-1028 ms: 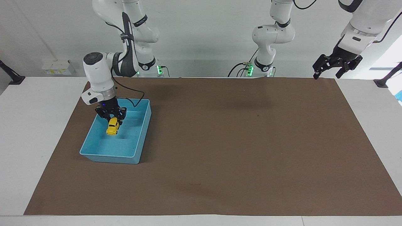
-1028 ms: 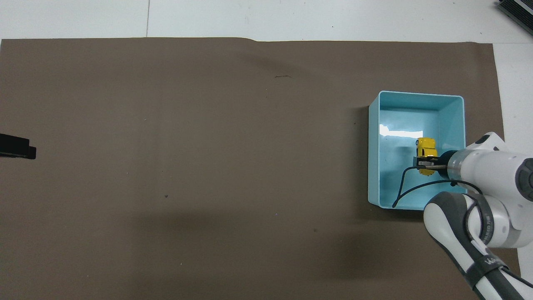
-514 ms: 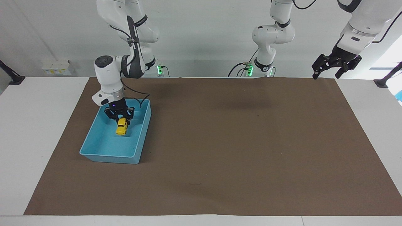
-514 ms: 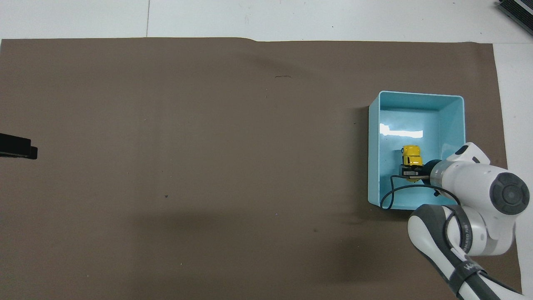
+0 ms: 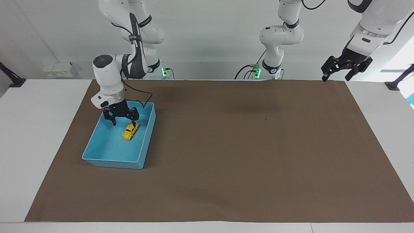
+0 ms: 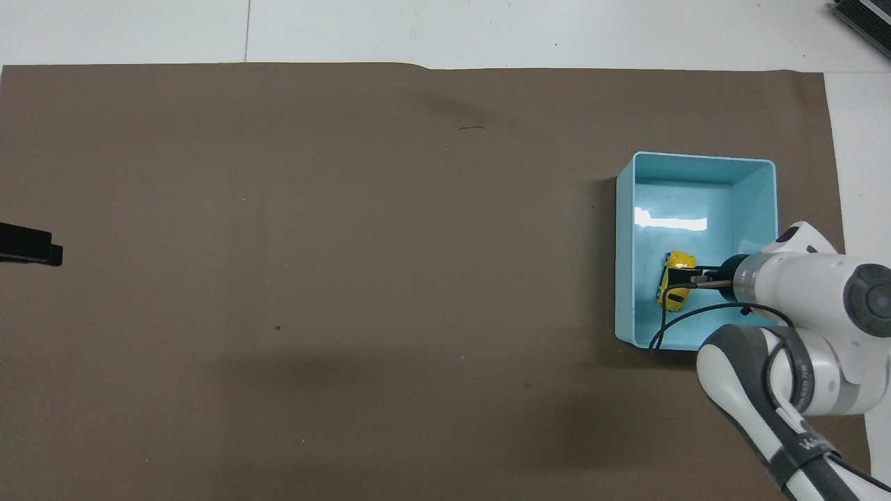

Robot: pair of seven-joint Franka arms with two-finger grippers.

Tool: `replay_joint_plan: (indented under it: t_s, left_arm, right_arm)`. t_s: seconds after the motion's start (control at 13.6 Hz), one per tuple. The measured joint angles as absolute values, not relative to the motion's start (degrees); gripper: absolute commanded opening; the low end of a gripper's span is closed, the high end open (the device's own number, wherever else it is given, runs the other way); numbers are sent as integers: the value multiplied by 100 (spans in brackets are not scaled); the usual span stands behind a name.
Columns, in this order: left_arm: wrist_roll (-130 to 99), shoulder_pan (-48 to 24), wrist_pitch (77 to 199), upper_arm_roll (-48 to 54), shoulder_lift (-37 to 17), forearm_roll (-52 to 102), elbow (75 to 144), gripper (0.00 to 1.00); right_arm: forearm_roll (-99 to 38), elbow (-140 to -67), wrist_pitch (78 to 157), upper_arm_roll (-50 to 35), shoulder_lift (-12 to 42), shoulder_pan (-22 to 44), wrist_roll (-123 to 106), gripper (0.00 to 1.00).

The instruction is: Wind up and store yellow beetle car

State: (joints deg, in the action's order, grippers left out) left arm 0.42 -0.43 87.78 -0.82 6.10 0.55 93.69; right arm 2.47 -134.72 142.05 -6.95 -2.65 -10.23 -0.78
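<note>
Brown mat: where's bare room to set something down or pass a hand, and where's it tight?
The brown mat is bare from the blue bin to the left arm's end, where the left gripper waits, open, over the mat's corner. Crowded only at the bin: the yellow beetle car lies inside, the open right gripper just over it.

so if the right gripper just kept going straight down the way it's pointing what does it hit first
Most likely the floor of the light blue bin. The right gripper hangs open, pointing down inside it, with the yellow beetle car lying just beside its fingertips; depth is unclear, so one finger might clip the car first.
</note>
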Motion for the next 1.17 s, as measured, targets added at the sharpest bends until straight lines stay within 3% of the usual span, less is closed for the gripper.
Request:
replay_joint_plan:
  t_s: [0.73,1.17]
  left_arm:
    - [42,-43,8778,-82,610,55,9369,100]
    - [42,-43,8778,-82,610,55,9369,100]
  right_arm:
    - [128,-10717,10420,-688,-348,-1159,399,100]
    - [-121,-9489,8816,-699,-338,-1142,676,100]
